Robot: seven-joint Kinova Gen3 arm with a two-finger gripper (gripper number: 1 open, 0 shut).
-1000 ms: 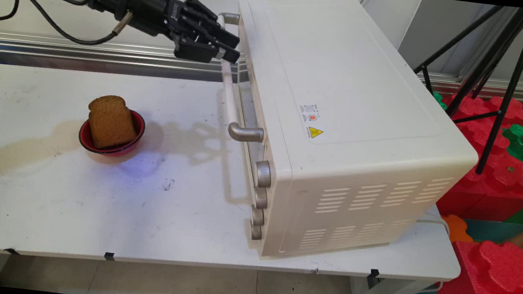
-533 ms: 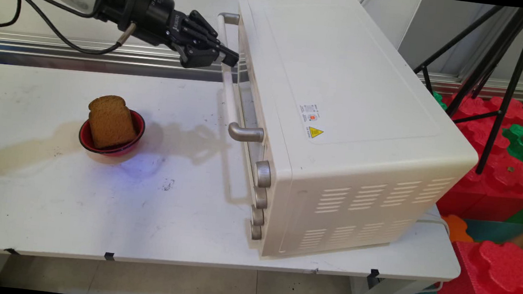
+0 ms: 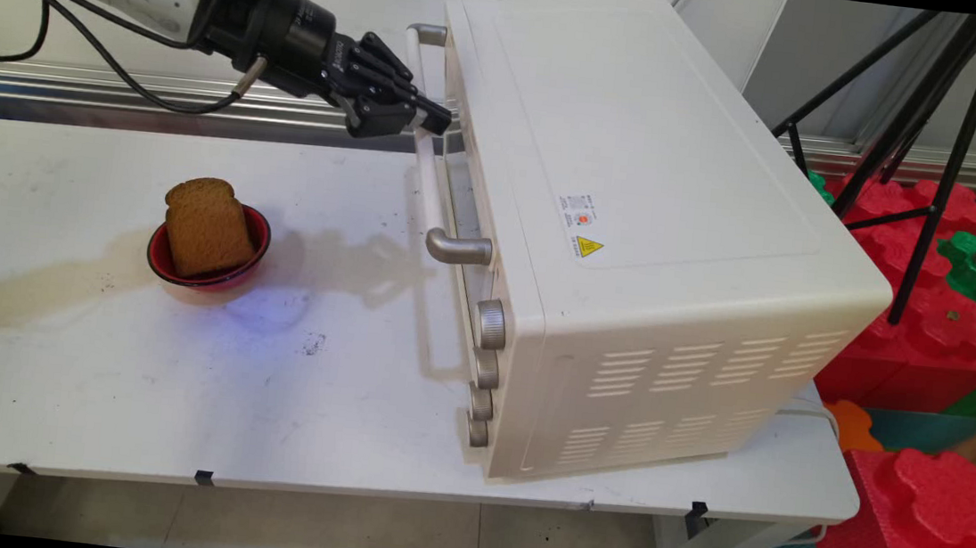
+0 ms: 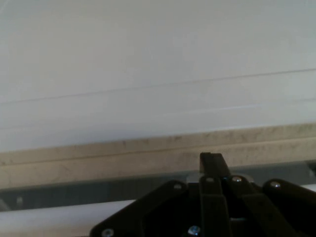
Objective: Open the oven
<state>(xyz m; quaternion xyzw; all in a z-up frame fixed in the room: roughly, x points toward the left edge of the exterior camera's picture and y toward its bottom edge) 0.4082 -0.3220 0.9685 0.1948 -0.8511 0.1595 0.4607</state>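
Main view: white toaster oven (image 3: 636,226) on tabletop (image 3: 173,387), door facing picture-left. Gripper (image 3: 431,116) level with the oven's upper door edge, fingers drawn together, tips at the far part of the long door handle (image 3: 425,178); whether they pinch the handle, cannot tell. Knobs (image 3: 489,323) stacked at the oven's near front corner. Red bowl (image 3: 249,264) with an upright brown bread slice (image 3: 206,226) stands well left of the oven, apart from the gripper. Black tripod (image 3: 930,146) and red foam blocks (image 3: 939,335) right of the oven.

Hand view: gripper (image 4: 211,163) closed narrow, fingers (image 4: 210,170) pressed side by side, pointing at the oven's white surface (image 4: 158,74), very close. Beige strip crosses just beyond the tips.
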